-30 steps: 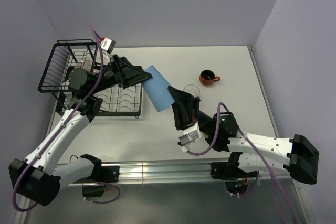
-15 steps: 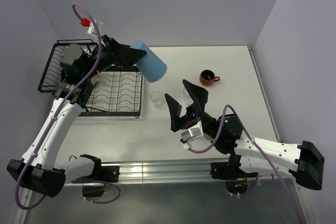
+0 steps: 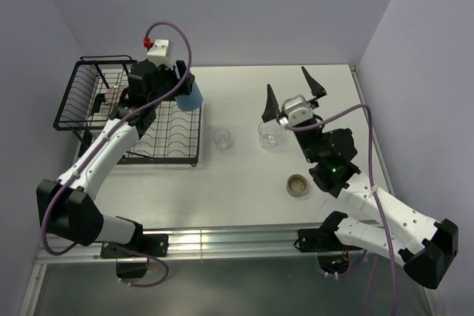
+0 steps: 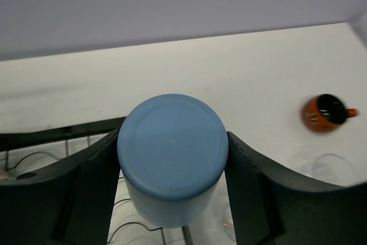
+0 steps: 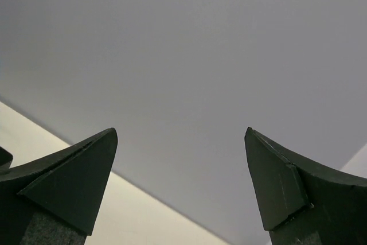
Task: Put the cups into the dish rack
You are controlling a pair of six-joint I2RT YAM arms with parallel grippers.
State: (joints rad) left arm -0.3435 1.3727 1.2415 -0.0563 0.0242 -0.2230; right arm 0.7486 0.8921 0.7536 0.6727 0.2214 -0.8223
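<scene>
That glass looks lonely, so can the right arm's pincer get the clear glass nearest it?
Probably yes: the right pincer is open and empty, and the clear glass stands close with nothing between, though it must tip down.

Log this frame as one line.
left gripper: shut on blue tumbler, over dish rack | right gripper: open, empty, raised | clear glasses: on table

White table (image 3: pixel 237 183) between pale lilac walls (image 3: pixel 244 12); lighting seemingly even.
</scene>
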